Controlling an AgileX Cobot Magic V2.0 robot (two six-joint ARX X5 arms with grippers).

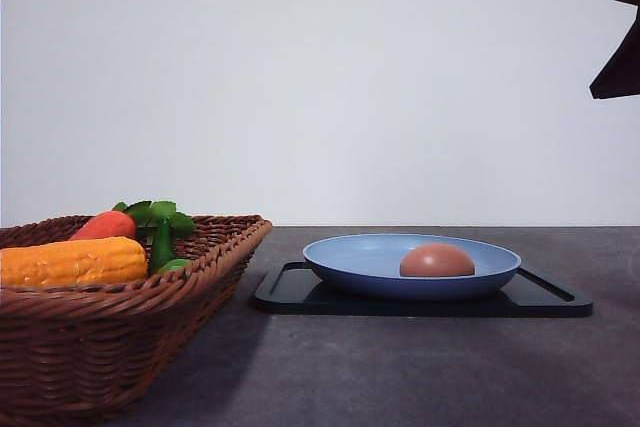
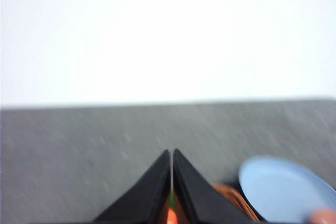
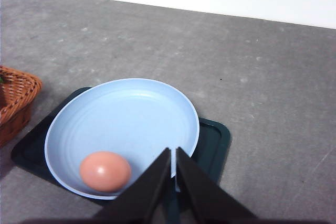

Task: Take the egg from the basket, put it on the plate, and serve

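While both end effectors, left [image 2: 171,153] and right [image 3: 173,151], were closed and empty, the egg [image 1: 437,261] lay in the plate [image 1: 350,257], right of the basket [image 1: 120,337].

Front camera sat low at bench [image 1: 400,377] level facing the wall, the left wrist camera looked out roughly level, the right one angled down, all sharing the plate [image 1: 345,257].

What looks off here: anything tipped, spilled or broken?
Nothing stands out. The egg lies intact in the plate, off-centre, and the plate sits level on the black tray. The basket stands upright with its vegetables inside.
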